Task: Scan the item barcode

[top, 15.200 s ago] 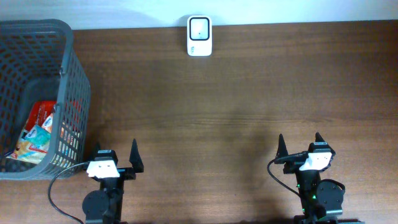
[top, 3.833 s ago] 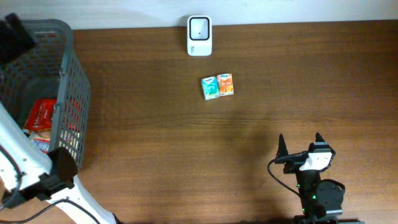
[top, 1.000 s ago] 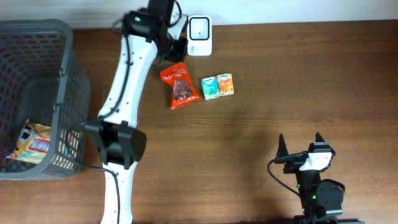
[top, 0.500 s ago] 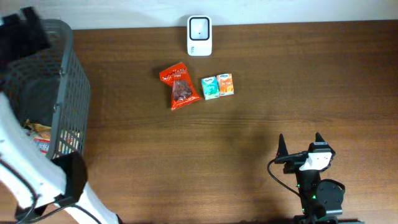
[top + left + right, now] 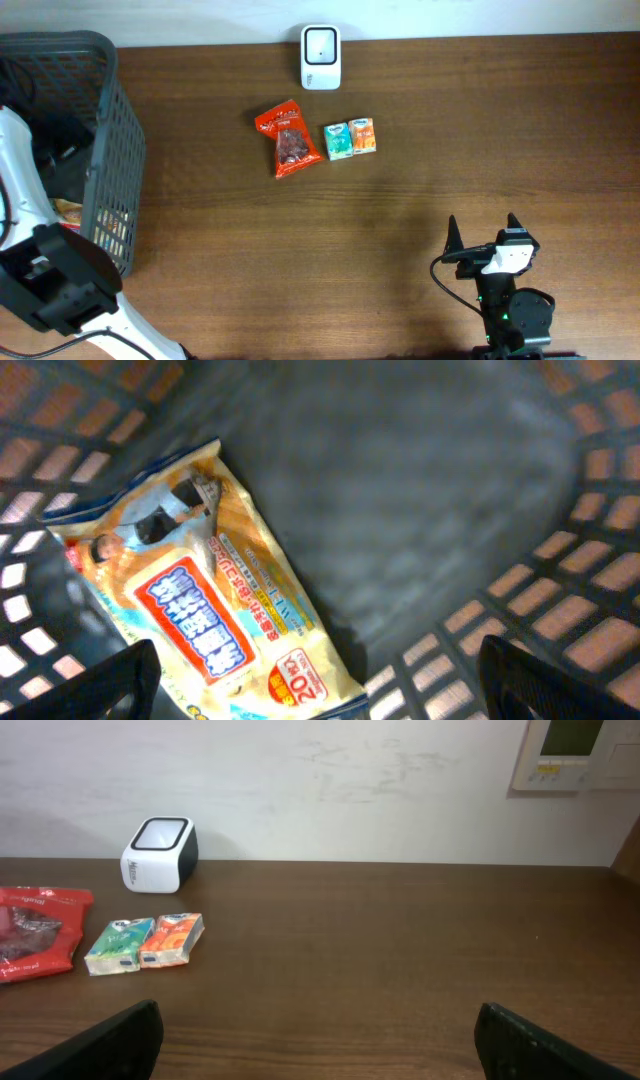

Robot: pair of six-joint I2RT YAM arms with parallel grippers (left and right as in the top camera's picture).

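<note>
As claw point(image 5: 330, 682) gapes, packet point(image 5: 215, 610) lies beneath.

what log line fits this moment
left jaws open in basket over yellow packet | right jaws open | red bag, two packs by scanner

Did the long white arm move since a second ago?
Yes. The left arm swung left, away from the white scanner, and now reaches down into the grey basket.

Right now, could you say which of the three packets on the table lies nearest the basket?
The red packet, the biggest; the teal packet and orange packet lie beyond it, farther from the basket.
</note>
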